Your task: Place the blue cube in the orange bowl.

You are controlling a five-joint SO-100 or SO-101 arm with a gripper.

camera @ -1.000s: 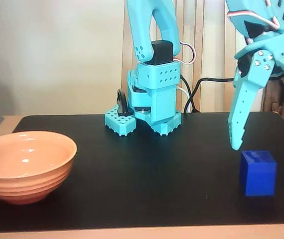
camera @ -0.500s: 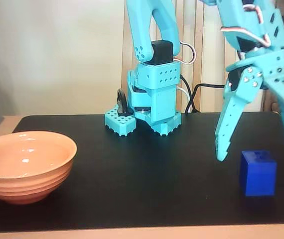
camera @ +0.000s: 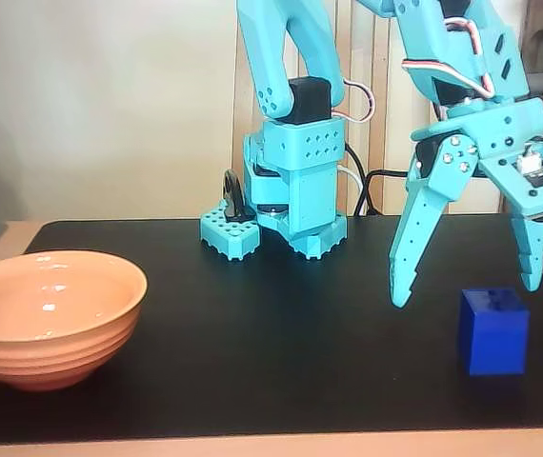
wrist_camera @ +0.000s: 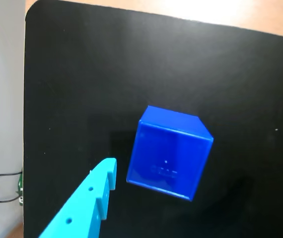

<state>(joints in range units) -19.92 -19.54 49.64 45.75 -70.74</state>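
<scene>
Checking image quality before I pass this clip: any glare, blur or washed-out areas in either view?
Fixed view: sharp enough, small glare spots inside the orange bowl; the blue cube is evenly lit. Wrist view: overexposed table edge at the top, soft focus on the cube, faint sheen on the black mat.

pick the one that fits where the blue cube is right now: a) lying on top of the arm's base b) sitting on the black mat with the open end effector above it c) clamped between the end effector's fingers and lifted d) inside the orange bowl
b: the blue cube rests on the black mat while the end effector hangs open above it, fingers spread and not touching; the orange bowl stands empty far to the left in the fixed view.
</scene>
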